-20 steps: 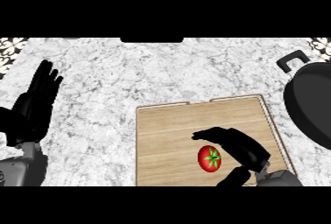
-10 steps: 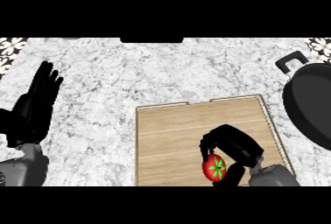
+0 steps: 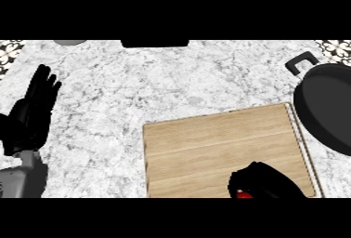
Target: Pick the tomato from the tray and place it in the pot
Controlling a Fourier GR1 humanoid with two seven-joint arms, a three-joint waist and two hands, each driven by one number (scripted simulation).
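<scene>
Where the tray (image 3: 219, 139) ends, the right hand (image 3: 264, 181) curls over the tomato (image 3: 242, 194).

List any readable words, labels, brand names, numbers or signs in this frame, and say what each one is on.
None: no text, number or sign can be read anywhere.
The wooden tray, the black pot, the marble counter and both hands, left and right, are unmarked.
The patterned tiles at the top corners carry ornament only.

Tray (image 3: 219, 144): pale wood w/ fine grain, matt. Counter (image 3: 171, 79): speckled grey-white stone, smooth. Pot (image 3: 329, 111) is matt black, and the tomato (image 3: 243, 195) shows as a glossy red bit.
</scene>
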